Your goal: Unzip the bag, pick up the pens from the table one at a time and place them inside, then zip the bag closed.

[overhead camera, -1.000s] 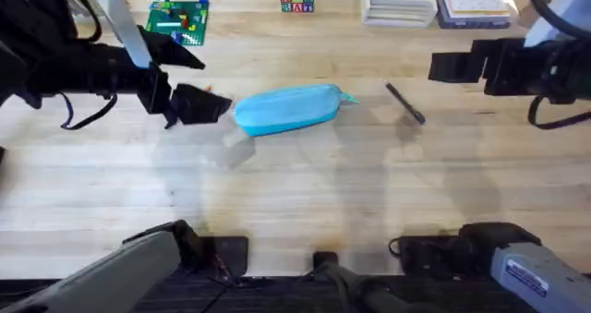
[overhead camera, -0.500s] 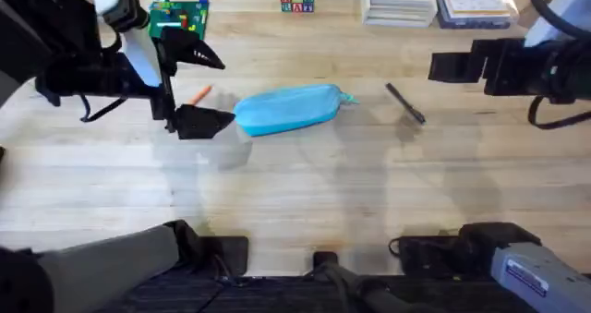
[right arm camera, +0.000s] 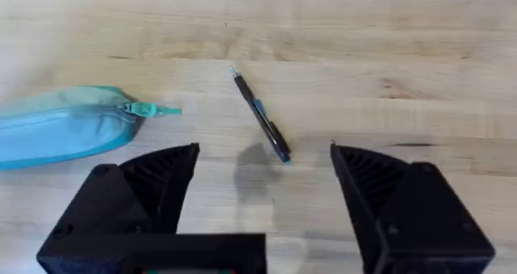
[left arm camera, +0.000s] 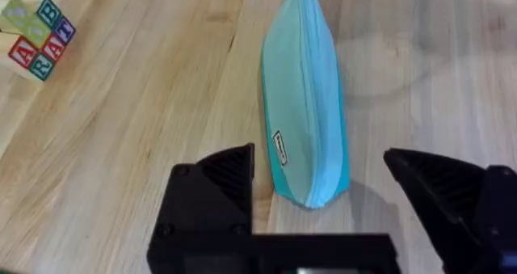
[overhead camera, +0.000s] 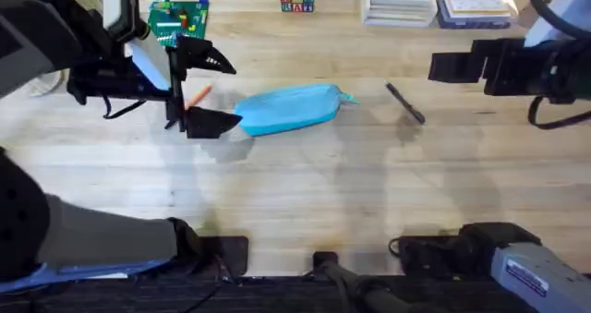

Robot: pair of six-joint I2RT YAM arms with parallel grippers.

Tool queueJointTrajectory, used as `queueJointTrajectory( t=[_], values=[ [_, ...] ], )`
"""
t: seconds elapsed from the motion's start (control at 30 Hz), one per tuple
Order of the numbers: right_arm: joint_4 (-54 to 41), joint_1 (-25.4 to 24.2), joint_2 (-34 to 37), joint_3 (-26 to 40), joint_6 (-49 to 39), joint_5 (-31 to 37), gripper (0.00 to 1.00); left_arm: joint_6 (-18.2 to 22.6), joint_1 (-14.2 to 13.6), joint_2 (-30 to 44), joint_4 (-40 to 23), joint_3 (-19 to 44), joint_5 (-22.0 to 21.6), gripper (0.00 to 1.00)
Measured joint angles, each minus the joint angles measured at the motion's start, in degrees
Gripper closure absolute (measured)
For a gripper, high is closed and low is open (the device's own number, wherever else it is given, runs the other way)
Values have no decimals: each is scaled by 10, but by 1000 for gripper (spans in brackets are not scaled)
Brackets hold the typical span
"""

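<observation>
One light blue bag lies zipped mid-worktop, black pen beside its pull-tab end, orange pen at the other. Left tool hovers wide open, empty, straddling that end. Right tool, open and empty, hangs above the black pen.

Count on my table:
One blue bag, two pens: orange pen, black pen, upper half of frame.
</observation>
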Motion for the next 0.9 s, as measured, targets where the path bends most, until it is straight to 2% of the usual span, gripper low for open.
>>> queueJointTrajectory(
  t=[0.33,0.9],
  values=[
    [0,0,0,0,0,0,4,14,0,60,3,0,14,8],
    [0,0,0,0,0,0,5,16,0,71,15,1,16,6]
  ],
)
